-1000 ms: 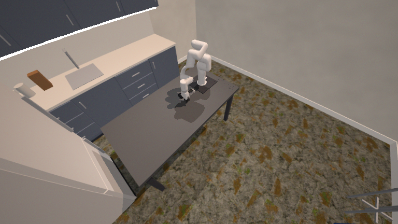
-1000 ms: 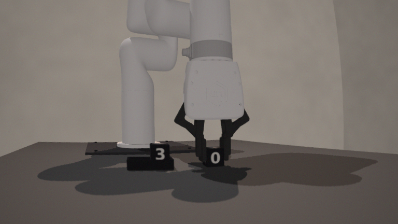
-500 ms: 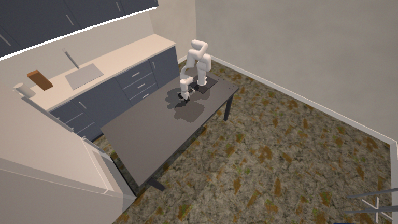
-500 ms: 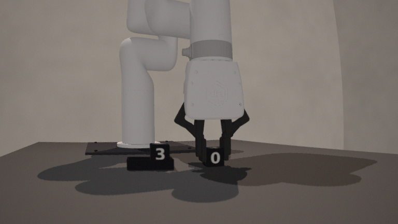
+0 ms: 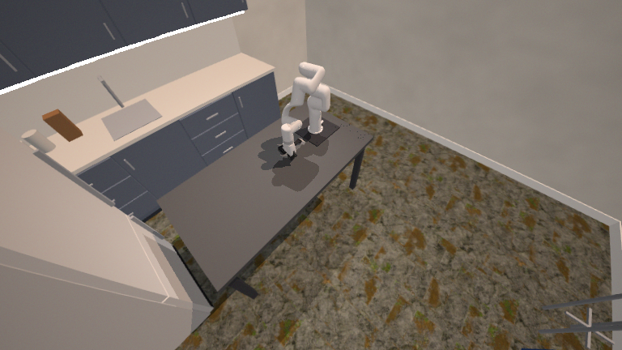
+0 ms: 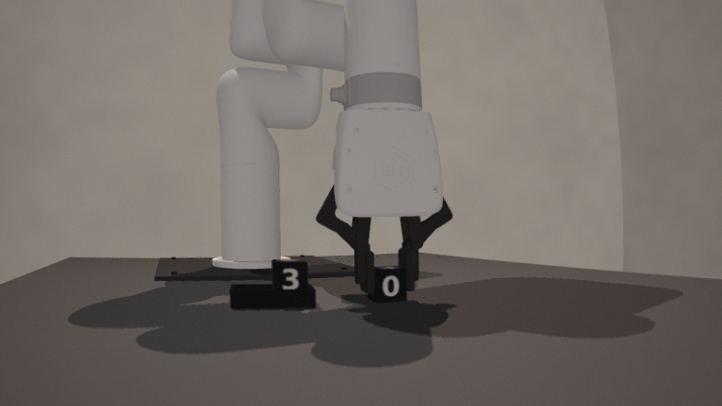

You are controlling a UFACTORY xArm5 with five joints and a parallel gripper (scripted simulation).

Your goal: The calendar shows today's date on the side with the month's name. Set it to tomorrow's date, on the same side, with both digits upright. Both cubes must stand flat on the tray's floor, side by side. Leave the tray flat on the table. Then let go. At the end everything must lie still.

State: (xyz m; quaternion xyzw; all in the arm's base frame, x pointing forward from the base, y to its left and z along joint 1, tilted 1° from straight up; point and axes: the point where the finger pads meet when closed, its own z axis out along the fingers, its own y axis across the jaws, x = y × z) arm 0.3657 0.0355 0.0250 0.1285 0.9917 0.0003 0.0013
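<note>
In the exterior view, a black cube showing an upright 3 [image 6: 290,277] stands at the right end of a low black tray [image 6: 272,296]. A second black cube showing an upright 0 [image 6: 390,285] is outside the tray, to its right, at table level. My gripper [image 6: 386,280] points straight down and is shut on the 0 cube, one finger on each side. I cannot tell if the cube touches the table. In the top view the gripper [image 5: 287,152] and the tray are small and dark under the arm. The month's name is not readable.
The arm's base stands on a dark plate [image 6: 255,268] just behind the tray. The table [image 5: 261,190] runs long toward the near end. A kitchen counter [image 5: 151,108] with a sink lies beside the table.
</note>
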